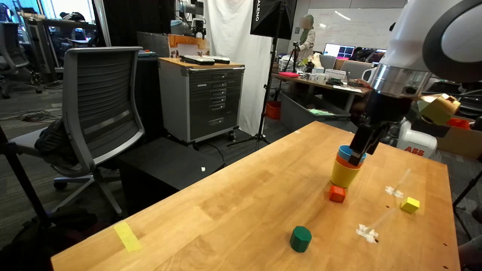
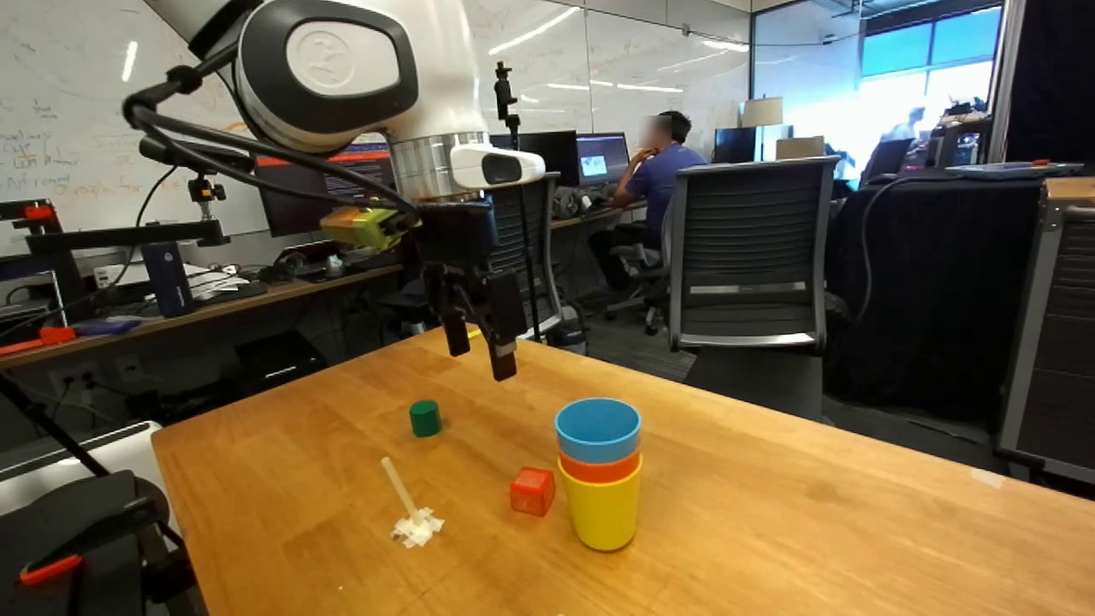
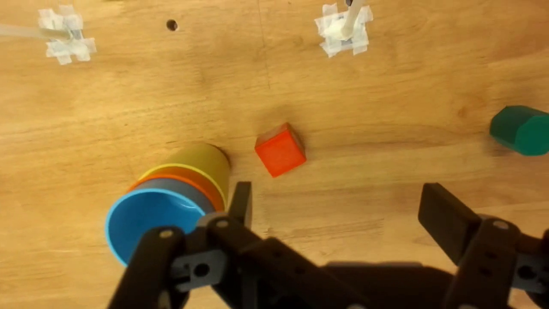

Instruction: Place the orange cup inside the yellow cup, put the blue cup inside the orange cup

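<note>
The orange cup (image 2: 599,471) sits inside the yellow cup (image 2: 605,515) and holds the blue cup (image 2: 598,432), in from the far edge of the tabletop (image 2: 813,522). The claw (image 3: 336,199) is wide and empty; nesting looks done, so lift straight without nudging them.

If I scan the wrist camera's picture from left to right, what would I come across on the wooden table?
White tape patch → stack of blue, orange and yellow cups → red block → another white tape patch → green block.
</note>
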Controlling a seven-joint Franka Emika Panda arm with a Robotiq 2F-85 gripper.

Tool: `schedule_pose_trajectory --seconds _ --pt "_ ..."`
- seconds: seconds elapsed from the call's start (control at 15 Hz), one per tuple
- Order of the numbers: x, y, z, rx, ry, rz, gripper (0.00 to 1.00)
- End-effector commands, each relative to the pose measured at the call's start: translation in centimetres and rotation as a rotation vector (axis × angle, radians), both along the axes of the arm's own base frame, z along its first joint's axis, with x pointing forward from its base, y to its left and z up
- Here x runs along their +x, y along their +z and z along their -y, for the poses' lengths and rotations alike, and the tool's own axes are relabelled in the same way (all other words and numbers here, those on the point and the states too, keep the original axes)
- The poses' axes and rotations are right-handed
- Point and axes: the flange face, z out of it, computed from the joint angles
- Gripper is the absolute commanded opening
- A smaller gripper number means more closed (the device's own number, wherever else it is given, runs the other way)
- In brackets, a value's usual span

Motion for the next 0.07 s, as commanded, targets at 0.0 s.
schedule_pose_trajectory --seconds 0.0 --pt "-0.11 0.12 -0.02 0.0 0.003 -0.001 1.0"
